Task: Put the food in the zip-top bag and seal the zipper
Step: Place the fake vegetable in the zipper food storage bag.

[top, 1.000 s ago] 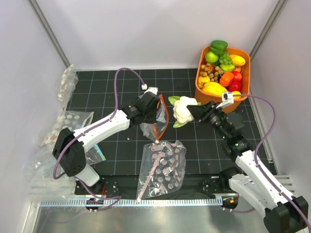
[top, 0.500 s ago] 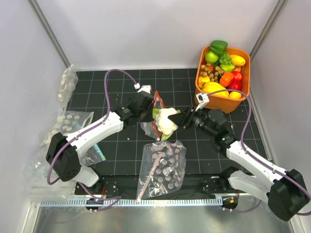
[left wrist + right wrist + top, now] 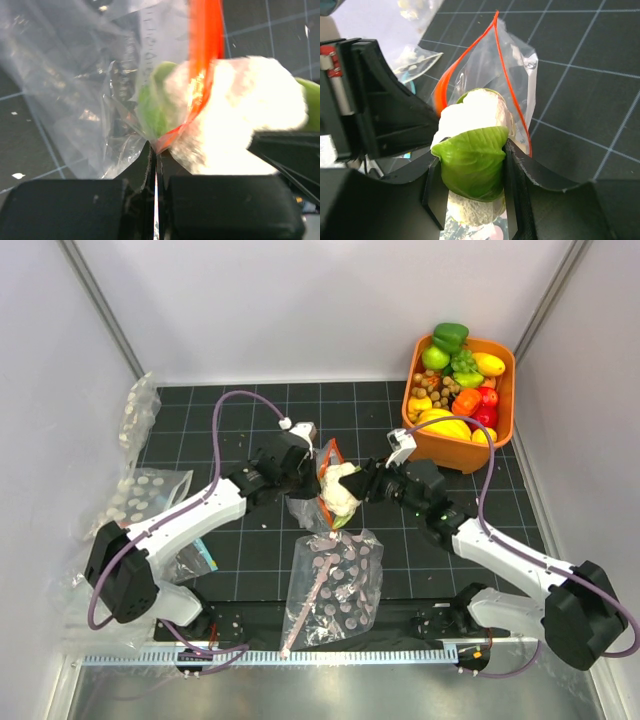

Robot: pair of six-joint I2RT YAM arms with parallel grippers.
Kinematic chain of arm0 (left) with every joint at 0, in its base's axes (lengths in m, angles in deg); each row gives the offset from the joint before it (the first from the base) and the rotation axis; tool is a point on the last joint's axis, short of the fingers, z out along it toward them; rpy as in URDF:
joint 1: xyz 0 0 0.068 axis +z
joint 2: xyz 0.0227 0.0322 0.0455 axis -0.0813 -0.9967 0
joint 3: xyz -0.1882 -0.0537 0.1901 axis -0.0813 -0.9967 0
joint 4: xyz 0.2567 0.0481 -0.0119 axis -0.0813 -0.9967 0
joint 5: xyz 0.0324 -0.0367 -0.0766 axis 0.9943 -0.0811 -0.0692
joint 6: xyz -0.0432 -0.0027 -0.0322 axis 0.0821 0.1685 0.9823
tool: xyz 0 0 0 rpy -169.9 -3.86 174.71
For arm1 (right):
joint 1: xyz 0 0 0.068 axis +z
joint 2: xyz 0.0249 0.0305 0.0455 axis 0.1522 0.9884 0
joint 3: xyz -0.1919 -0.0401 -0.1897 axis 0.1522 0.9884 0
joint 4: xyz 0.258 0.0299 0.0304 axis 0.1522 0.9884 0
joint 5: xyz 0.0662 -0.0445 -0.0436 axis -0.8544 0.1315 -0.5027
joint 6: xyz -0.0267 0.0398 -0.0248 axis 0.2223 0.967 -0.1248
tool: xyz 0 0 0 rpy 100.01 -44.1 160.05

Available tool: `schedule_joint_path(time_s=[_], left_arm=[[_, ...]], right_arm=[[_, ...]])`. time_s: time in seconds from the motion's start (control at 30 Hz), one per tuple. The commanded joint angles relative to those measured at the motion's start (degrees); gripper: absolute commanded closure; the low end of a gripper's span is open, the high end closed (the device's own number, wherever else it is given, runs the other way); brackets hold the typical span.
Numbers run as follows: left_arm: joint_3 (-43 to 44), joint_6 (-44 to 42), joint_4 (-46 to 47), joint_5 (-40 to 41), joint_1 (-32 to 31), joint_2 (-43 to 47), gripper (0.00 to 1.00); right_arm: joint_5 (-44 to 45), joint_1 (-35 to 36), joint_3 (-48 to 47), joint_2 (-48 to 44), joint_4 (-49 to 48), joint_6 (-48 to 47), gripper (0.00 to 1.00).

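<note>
Top external, mid-frame: left hand pinched shut on bag at its zipper; right hand gripping cauliflower at the open mouth, both over the counter.

- A black mat ruled with a pale grid covered the table.
- An orange bin heaped with toy produce stood at the far right corner.
- A clear bag with pink dots lay flat at the near middle.
- A clear bag with white dots lay at the left edge, and another stood in the far left corner against the wall.
- A small blue-edged card lay near the left arm's base.
- The right arm's base sat at the near edge.
</note>
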Motion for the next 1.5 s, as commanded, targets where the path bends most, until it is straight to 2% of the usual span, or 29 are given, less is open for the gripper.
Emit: schedule_joint_path(time_s=[0.0, 0.13, 0.4, 0.47, 0.6, 0.77, 0.83, 0.9, 1.0, 1.03, 1.13, 1.27, 1.47], left_arm=[[2.1, -1.3, 5.6, -11.4, -1.8, -1.0, 1.00], [0.9, -2.1, 7.8, -14.0, -2.6, 0.0, 1.00], [-2.7, -1.4, 17.1, -25.5, -2.7, 4.4, 1.00], [-3.7, -1.4, 18.2, -26.0, -2.7, 5.4, 1.00], [-5.1, -2.7, 18.8, -24.1, -2.7, 8.4, 1.00], [-6.4, -3.3, 17.2, -13.9, -2.7, 12.1, 1.00], [-6.7, -3.4, 16.7, -13.0, -2.7, 12.7, 1.00], [-6.9, -3.4, 17.7, -14.8, -2.7, 12.8, 1.00], [-7.0, -3.7, 19.1, -18.2, -2.7, 12.1, 1.00], [-6.9, -4.2, 19.1, -18.4, -2.7, 11.8, 1.00], [-4.4, -6.9, 16.2, -15.9, -2.8, 9.0, 1.00], [-4.4, -8.1, 14.7, -12.6, -2.7, 8.5, 1.00], [-7.8, -9.2, 19.9, -14.2, -2.8, 13.1, 1.00]], right_arm=[[1.5, 0.6, -2.4, -0.2, -2.3, -1.2, 0.97], [2.6, 0.7, -2.1, -0.8, -2.5, -1.3, 0.98], [4.2, 0.7, -0.5, -3.1, -3.5, 0.0, 0.98], [5.4, 0.7, 0.0, -4.1, -3.8, 0.6, 0.98], [10.7, 0.7, 0.9, -6.1, -2.6, 0.9, 0.99], [12.8, 0.6, -0.1, -5.0, -0.3, 1.3, 0.99], [12.7, 0.5, -0.6, -3.5, 0.4, 1.6, 0.99], [11.5, 0.5, -0.8, -2.6, -0.3, 1.9, 0.99], [1.9, 0.4, 0.2, -1.3, -6.3, 2.7, 0.99], [-2.7, 0.4, 0.4, -0.4, -9.5, 3.9, 0.99], [-9.4, 0.4, 1.1, 1.1, -15.3, 6.4, 0.99], [-11.1, 0.2, 1.2, 1.9, -17.0, 8.0, 0.99], [-15.5, -3.7, 0.6, 5.8, -19.3, 14.4, 0.99]])
